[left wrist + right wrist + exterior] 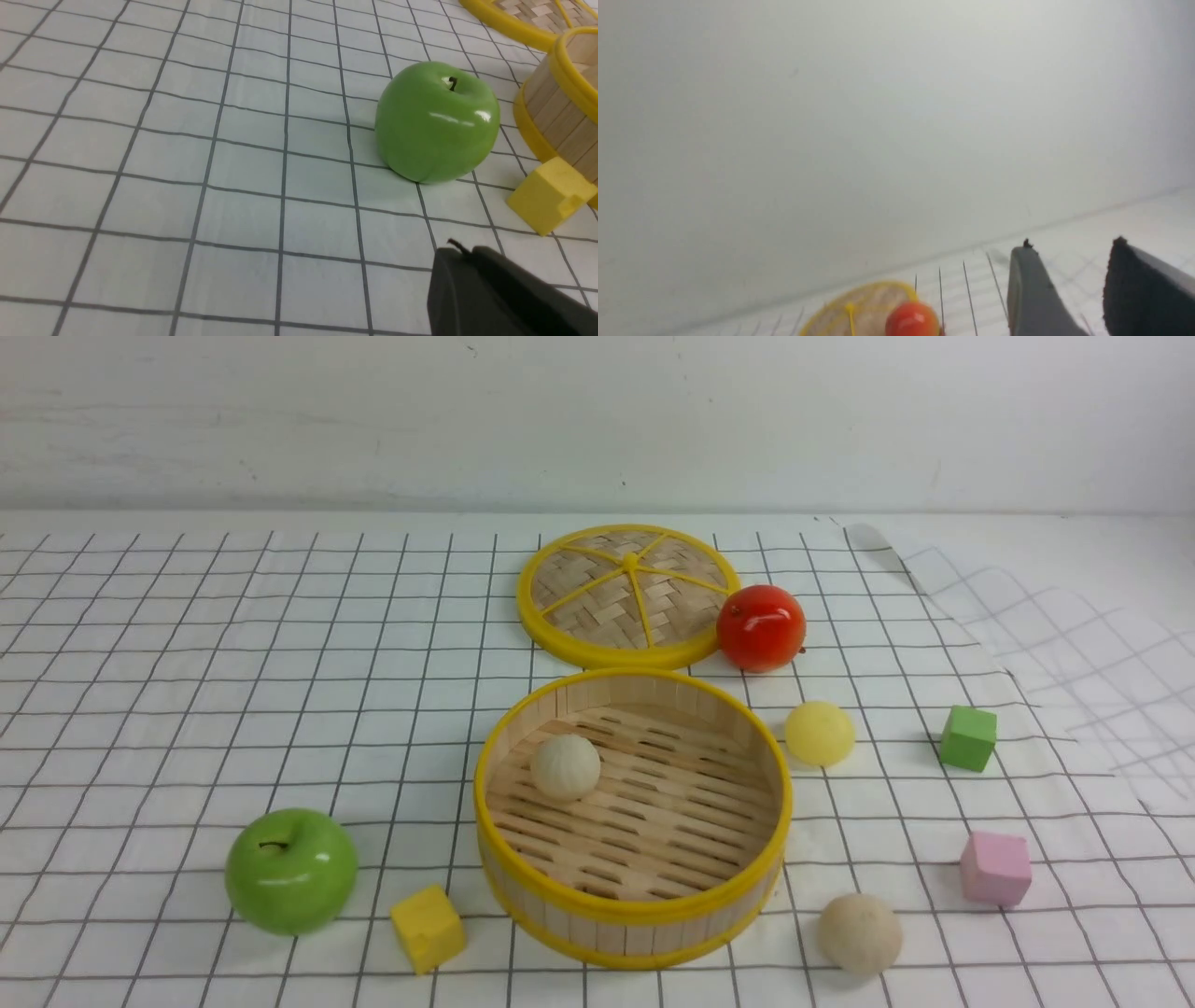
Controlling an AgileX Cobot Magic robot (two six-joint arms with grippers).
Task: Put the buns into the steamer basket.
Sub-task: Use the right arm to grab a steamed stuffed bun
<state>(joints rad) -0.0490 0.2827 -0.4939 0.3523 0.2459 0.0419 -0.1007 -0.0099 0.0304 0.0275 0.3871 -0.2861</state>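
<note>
You had one cream bun (pixel 566 766) lying on the slats of the basket (pixel 635 929), toward its far left, so about a third of the job looked done. The yellow bun (pixel 820 733) sat on the worktop (pixel 140 709) just right of the basket's far side and the beige bun (pixel 860 933) just right of its near side. Both were on your right arm's side, which probably made that arm the one to use. Your right hand (pixel 1073 247) pointed toward the far wall, its fingers parted by a moderate gap with nothing between them. Your left hand (pixel 460 254) hung low near the green apple (pixel 437 121) and yellow cube (pixel 546 196). Only a dark mass of it showed, and it was almost closed. The lid (pixel 627 597) lay flat beyond the basket, leaving the mouth uncovered for drops from above. Each loose bun had bare cloth around it: the red apple (pixel 761 627) stood beyond the yellow one, with the green cube (pixel 968 737) and pink cube (pixel 996 868) farther right. The basket wall was the edge to clear.
</note>
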